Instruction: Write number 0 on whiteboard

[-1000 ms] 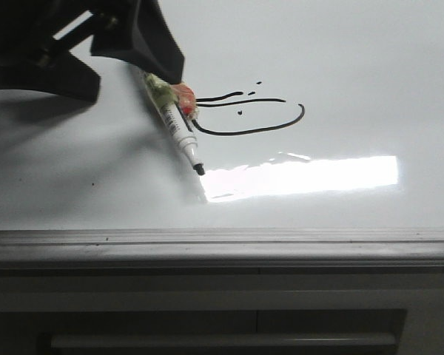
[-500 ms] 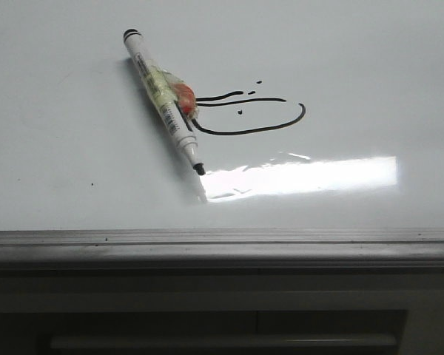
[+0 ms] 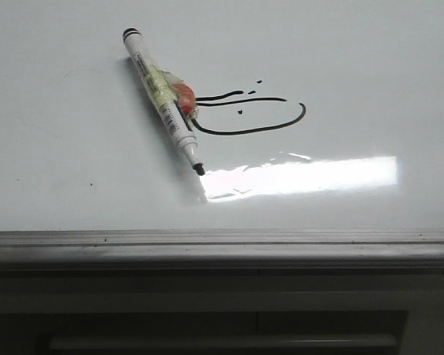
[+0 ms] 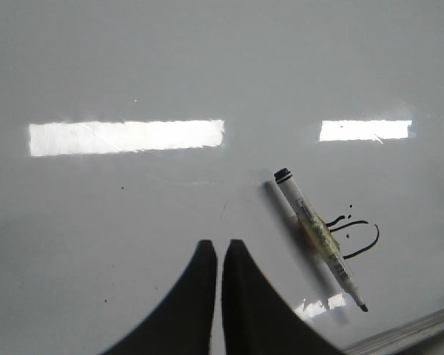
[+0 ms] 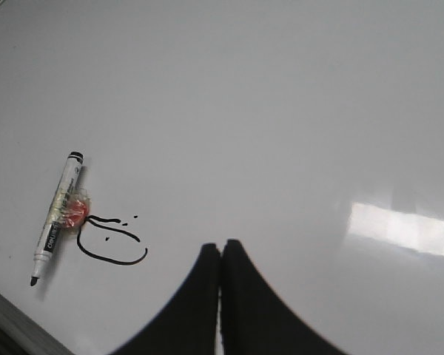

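The number 0 [image 3: 260,117] is a thin black, flattened, not fully closed oval with stray dots on the glossy whiteboard [image 3: 355,59]. It also shows in the left wrist view [image 4: 359,237] and the right wrist view [image 5: 111,244]. A white marker pen [image 3: 164,102] with a black tip and yellow-orange tape lies flat on the board, over the oval's left end. It shows in both wrist views too [image 4: 318,237] [image 5: 55,218]. My left gripper [image 4: 218,245] is slightly open and empty, above the board and apart from the pen. My right gripper [image 5: 222,245] is shut and empty, away from the oval. Neither gripper shows in the front view.
The board's grey metal frame edge [image 3: 222,248] runs along the near side, with a grey cabinet front [image 3: 222,318] below it. Bright rectangular glare patches lie on the board [image 3: 303,176] [image 4: 126,137].
A second ago my left gripper was over the pen at the upper left of the front view. It has let go and drawn out of that view. The pen lies still.
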